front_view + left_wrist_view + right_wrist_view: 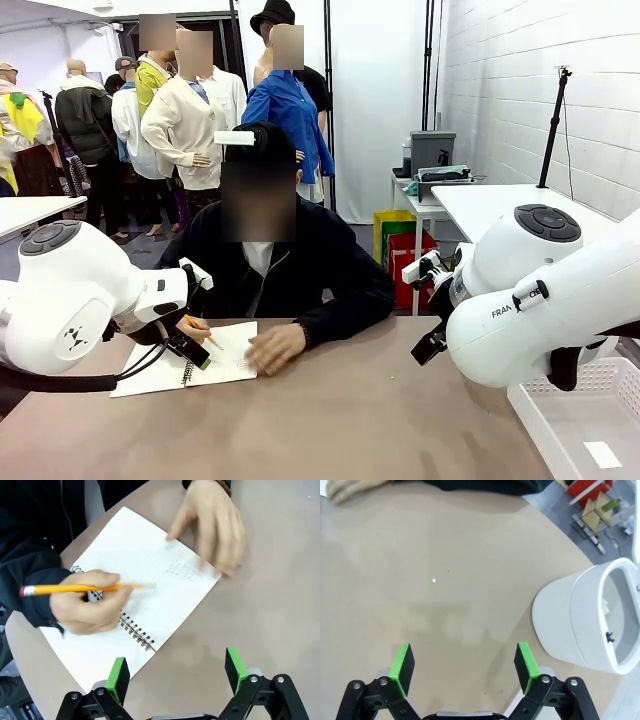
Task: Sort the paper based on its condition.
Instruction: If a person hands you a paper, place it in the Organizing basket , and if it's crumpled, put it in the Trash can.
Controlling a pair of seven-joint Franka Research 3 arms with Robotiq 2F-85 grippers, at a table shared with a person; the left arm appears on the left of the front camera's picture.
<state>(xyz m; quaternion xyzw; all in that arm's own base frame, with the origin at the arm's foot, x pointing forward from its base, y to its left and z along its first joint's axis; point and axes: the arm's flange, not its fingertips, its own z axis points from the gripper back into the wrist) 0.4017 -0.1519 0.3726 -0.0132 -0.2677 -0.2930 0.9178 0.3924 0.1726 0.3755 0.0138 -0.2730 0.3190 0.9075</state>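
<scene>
No crumpled paper lumps are in view. A person at the far side writes with a yellow pencil (75, 588) on an open spiral notebook (150, 575), their other hand (210, 525) resting on the page's far corner. My left gripper (177, 672) hovers open well above the table by the notebook's near edge, nothing between its green pads. Over bare brown table (445, 580), my right gripper (464, 661) hangs open and empty. In the front view the notebook (215, 362) lies at the table's left, in front of the person.
A white round bin (590, 620) stands on the table near its edge on the right wrist view's right. A white mesh basket (580, 420) with a small flat label (603, 455) inside sits at the table's right front. A tiny white speck (434, 580) lies on the table.
</scene>
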